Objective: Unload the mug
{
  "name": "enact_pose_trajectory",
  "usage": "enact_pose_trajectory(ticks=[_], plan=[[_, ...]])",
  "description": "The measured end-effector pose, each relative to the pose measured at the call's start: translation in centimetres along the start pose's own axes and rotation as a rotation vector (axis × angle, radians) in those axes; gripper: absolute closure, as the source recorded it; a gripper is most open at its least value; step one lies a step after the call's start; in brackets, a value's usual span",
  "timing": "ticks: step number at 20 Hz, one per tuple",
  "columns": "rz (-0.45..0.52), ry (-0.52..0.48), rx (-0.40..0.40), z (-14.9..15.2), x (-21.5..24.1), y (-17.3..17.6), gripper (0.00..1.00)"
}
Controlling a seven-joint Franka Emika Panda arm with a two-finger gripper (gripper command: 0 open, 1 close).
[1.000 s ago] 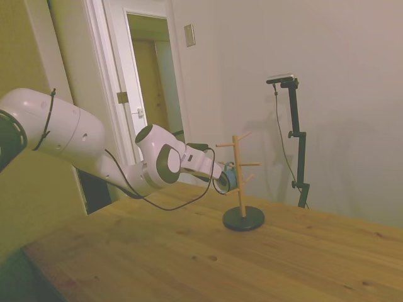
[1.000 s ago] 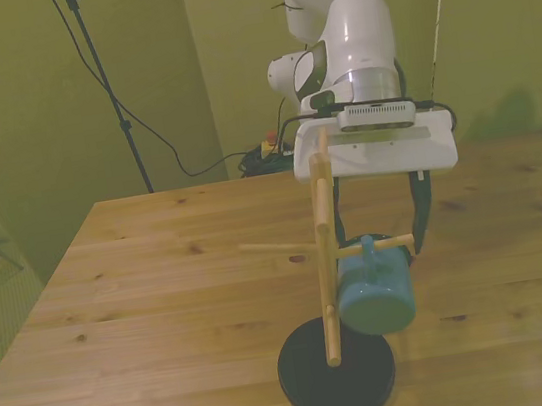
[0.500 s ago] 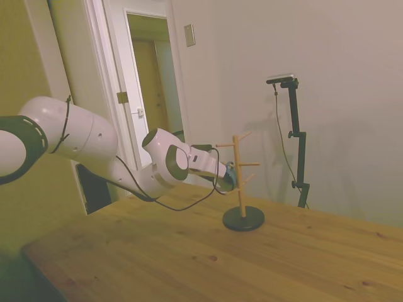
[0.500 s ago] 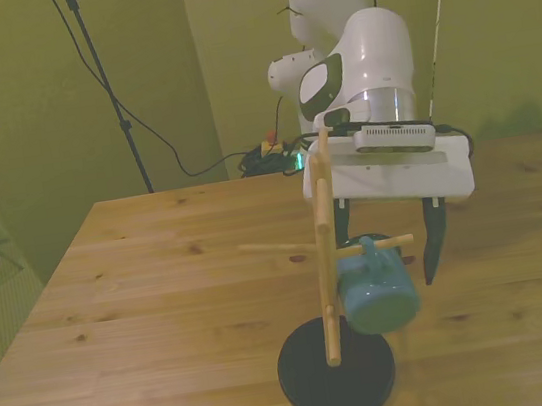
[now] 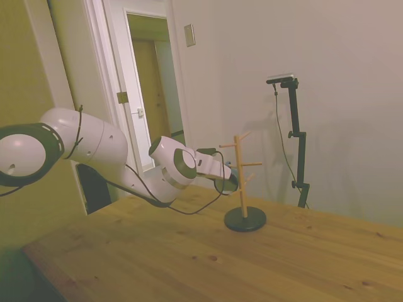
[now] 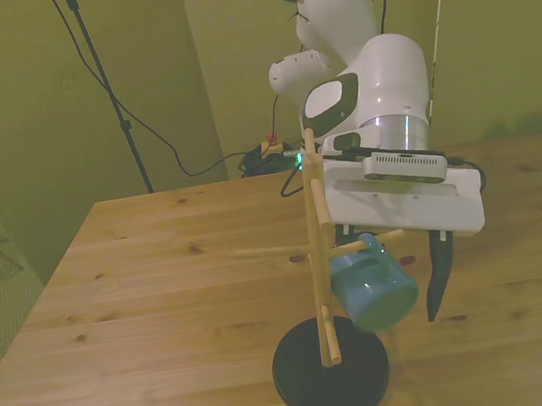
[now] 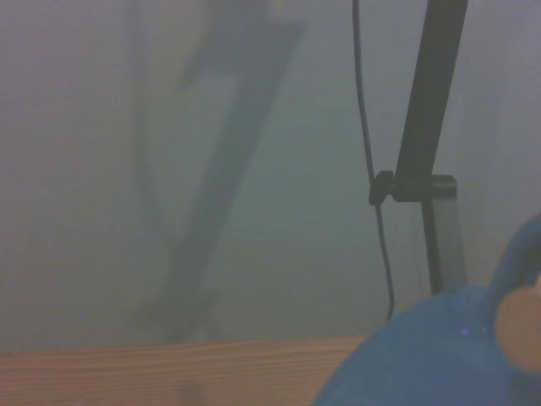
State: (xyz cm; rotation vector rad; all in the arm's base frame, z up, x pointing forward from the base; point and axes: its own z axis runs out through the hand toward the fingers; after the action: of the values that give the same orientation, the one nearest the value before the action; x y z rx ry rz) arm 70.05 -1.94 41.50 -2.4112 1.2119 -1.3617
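The mug (image 6: pixel 373 288) is hung on the peg rack (image 6: pixel 320 287) over a knotty wooden table (image 6: pixel 145 312), flanked by the gripper's (image 6: pixel 393 282) wide-spread fingers, olive walls behind.

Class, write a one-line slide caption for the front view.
Gripper straddles the blue mug hanging tilted on the wooden peg rack on the table.

A pale wall (image 5: pixel 327 69) rises behind the wooden table (image 5: pixel 189 264). An open white door (image 5: pixel 116 88) shows a dim passage, with a switch plate (image 5: pixel 189 35) beside it. The front view shows a yellow-green wall (image 6: pixel 25 106) and cables (image 6: pixel 157 143).
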Motion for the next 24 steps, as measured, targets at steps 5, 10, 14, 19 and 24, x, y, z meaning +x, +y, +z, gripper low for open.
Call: enact_pose_trajectory(ticks=[5,10,14,19,24], plan=[[-0.003,0.001,-0.003,0.11,-0.05,0.11,1.00],[-0.005,-0.003,-0.003,0.23,-0.31,0.27,1.00],[-0.007,-0.008,-0.002,0.30,-0.55,0.51,1.00],[-0.012,-0.011,0.000,0.27,-0.72,0.45,1.00],[-0.028,-0.020,0.005,-0.17,-0.84,0.69,1.00]])
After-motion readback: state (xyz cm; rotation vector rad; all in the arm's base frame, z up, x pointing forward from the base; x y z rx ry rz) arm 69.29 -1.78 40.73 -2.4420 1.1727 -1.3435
